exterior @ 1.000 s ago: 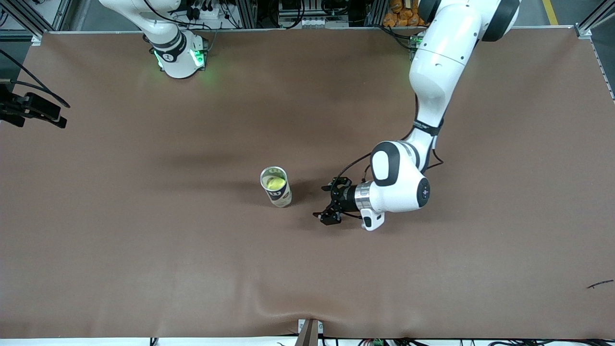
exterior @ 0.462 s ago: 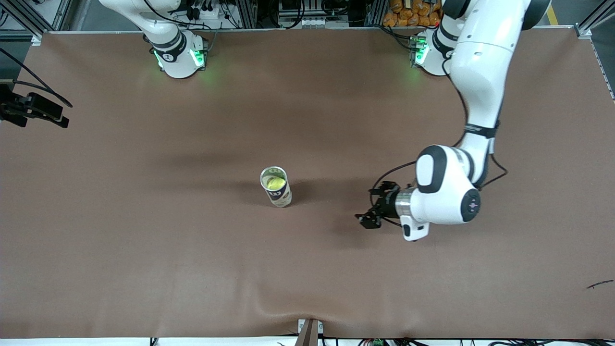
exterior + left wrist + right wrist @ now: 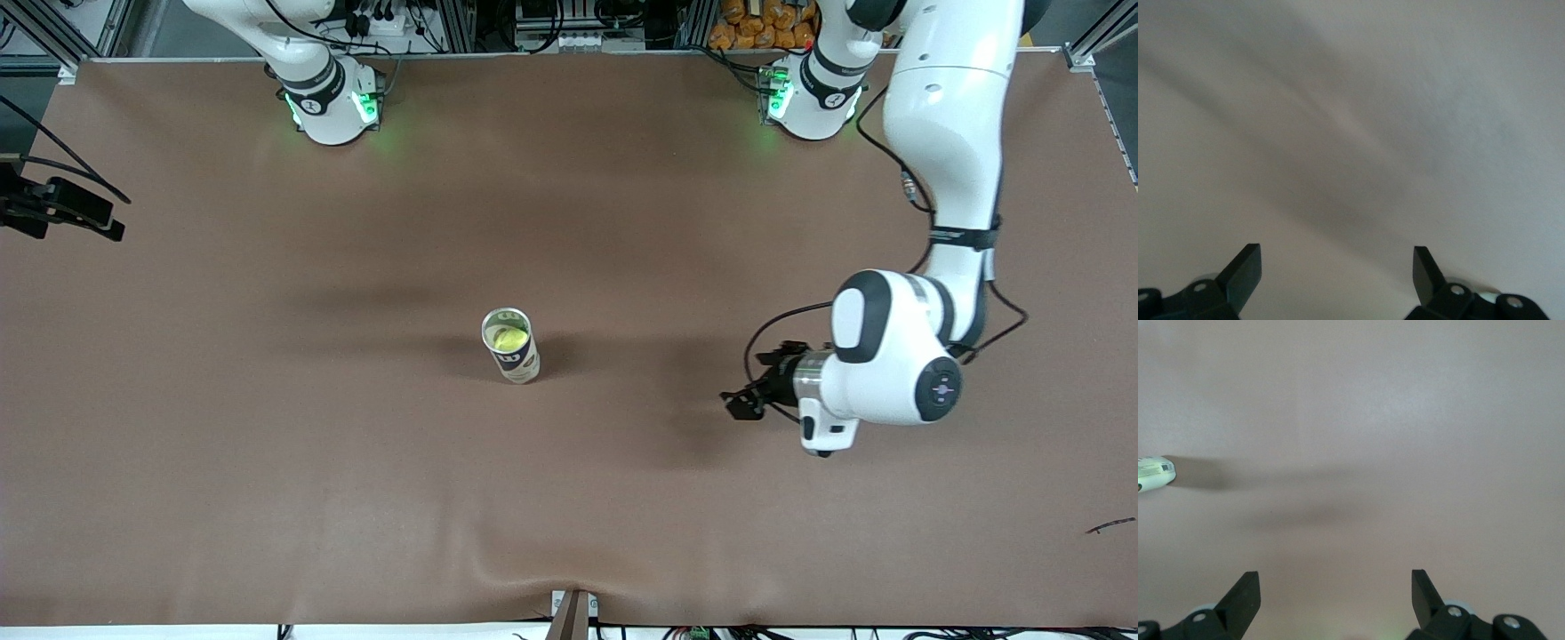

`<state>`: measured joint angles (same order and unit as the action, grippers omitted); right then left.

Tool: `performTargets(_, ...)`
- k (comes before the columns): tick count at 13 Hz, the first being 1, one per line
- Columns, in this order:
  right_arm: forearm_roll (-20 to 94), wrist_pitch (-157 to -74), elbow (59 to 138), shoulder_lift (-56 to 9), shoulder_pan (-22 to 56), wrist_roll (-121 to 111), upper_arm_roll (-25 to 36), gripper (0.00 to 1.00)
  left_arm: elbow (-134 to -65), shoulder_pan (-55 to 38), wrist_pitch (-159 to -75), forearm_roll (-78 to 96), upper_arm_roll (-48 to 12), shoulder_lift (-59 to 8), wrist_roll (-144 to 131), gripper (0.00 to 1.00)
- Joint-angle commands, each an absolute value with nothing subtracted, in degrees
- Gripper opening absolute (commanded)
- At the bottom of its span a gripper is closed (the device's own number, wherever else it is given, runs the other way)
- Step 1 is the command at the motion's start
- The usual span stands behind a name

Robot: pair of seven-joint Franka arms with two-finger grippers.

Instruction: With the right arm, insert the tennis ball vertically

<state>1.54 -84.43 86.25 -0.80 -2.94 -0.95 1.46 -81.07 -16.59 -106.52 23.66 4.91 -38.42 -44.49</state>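
- Looks done already: tennis ball seated inside the open can, mid-table, nothing touching it.
- Best handling now: keep both arms well clear, no sweep near the can, nothing to tip it.
- Left gripper, fingers spread and empty, low over bare table toward the left arm's end, well apart from the can.
- Right gripper also spread, empty, parked at the right arm's end.
- Can upright, long axis vertical, mouth up, ball showing in the rim.
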Motion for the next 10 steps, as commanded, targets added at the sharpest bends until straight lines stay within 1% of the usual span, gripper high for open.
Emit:
performTargets(1, 2.02, -83.59, 84.29, -1.23, -2.72, -0.35, 1.14, 1.0, -82.44, -16.17, -105.29, 18.56, 4.75, -35.07, -41.67, 1.0)
performTargets(4, 2.02, -83.58, 84.64, -1.32, -3.51, -0.26, 1.32, 1.0, -82.18, -14.5, -105.29, 16.18, 4.75, -34.28, -37.72, 1.0)
performTargets(8, 2.02, -83.76, 84.55, -1.32, -3.08, -0.35, 1.32, 1.0, -82.09, -13.8, -105.29, 8.8, 4.75, -32.0, -33.76, 1.0)
performTargets(10, 1.93, -83.67, 84.64, -1.41, -3.34, -0.35, 1.32, 1.0, -82.09, -10.4, -105.29, 6.25, 3.44, -30.68, -27.54, 1.0)
